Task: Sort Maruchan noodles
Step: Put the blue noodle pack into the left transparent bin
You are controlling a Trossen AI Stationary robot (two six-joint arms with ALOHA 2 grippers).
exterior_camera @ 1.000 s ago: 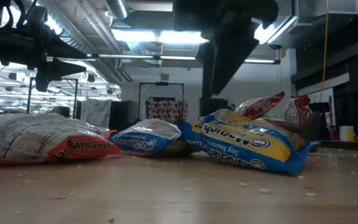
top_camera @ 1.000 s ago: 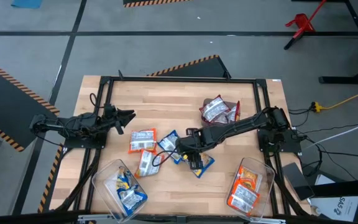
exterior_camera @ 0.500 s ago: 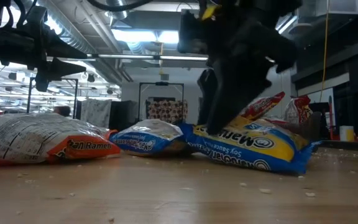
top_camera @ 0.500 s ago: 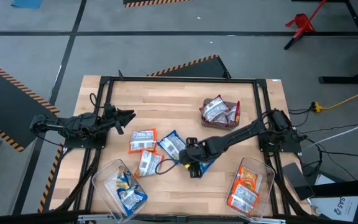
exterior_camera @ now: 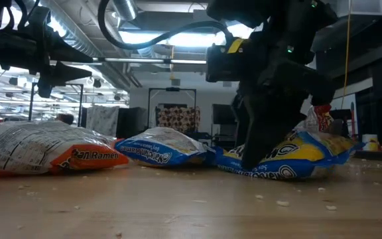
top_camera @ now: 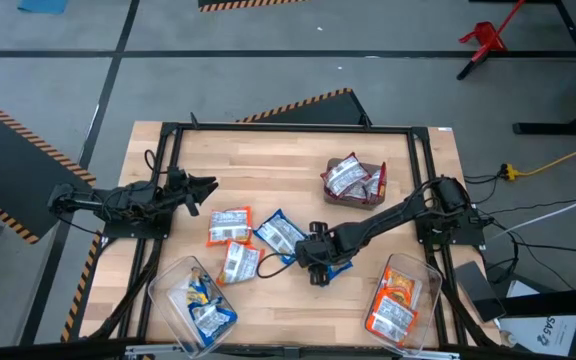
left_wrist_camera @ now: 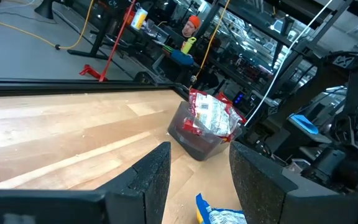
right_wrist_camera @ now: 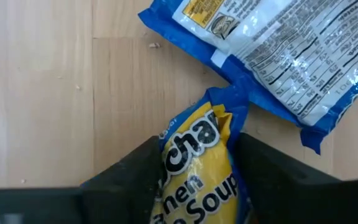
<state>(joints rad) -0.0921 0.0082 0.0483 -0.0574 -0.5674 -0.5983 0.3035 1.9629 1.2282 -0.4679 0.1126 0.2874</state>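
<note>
The blue-and-yellow noodle packet [right_wrist_camera: 197,163] lies on the worktop [top_camera: 268,165] near its middle, and the right gripper [top_camera: 316,262] is down on it, jaws set either side of the packet and pinching its sides, so that the film bulges up between them. In the low view the packet lies flat on the wood, not yet lifted. A second blue packet [top_camera: 277,234], label side down, lies just beside the held packet, its corner touching or nearly touching it. Beyond that one, farther from the held packet, sit an orange-accented packet [top_camera: 229,225] and another packet [top_camera: 236,261] near the clear bin of blue packets [top_camera: 196,298].

To do this step well, the jaws should bite past the loose film into the noodle block before rising; a grip on film alone would likely slip. Lift straight up first, so the neighbouring blue packet is not dragged along. The bin of blue packets looks the likely destination; the clear bin with orange packets [top_camera: 400,296] sits on the held packet's other side, and the bin of red-accented packets [top_camera: 353,180] farther back.

The left gripper [top_camera: 206,184] waits well away from the held packet, jaws standing part open with nothing between them.
</note>
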